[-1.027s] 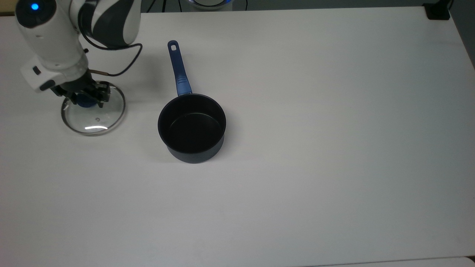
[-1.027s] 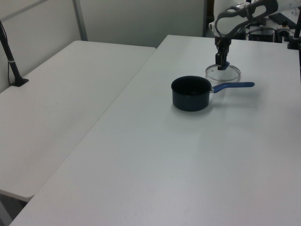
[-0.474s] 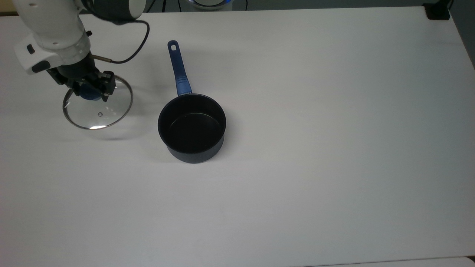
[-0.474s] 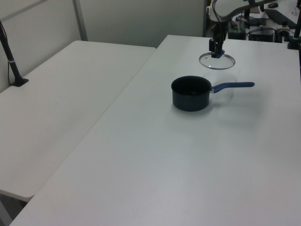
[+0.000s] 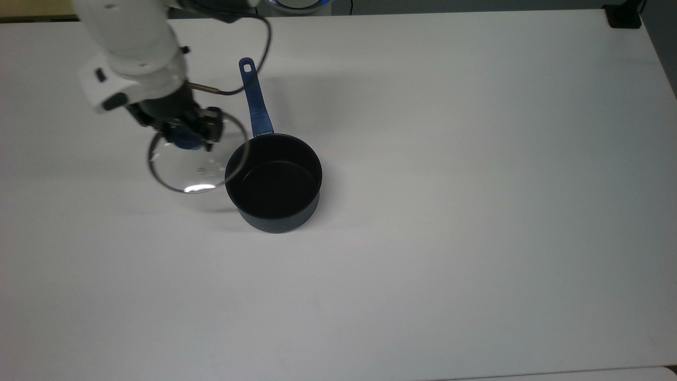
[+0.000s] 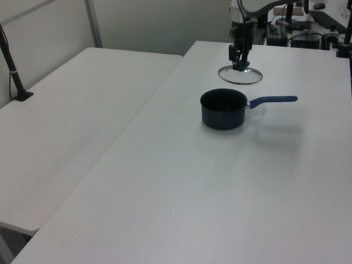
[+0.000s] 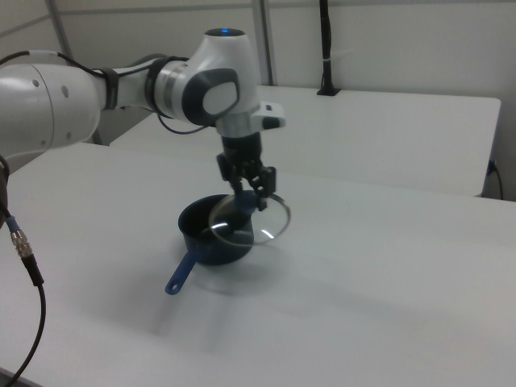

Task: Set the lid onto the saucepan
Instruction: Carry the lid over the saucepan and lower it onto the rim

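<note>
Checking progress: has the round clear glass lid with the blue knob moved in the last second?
Yes. In the top view the lid has shifted right, its edge now overlapping the dark navy saucepan, which has stayed put.

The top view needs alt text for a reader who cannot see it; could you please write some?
A white robot arm's gripper holds a clear glass lid by its blue knob, lifted above a white table, its edge just overlapping the rim of an empty dark saucepan left of the top view's centre. The saucepan's blue handle points toward the top of the picture.
</note>
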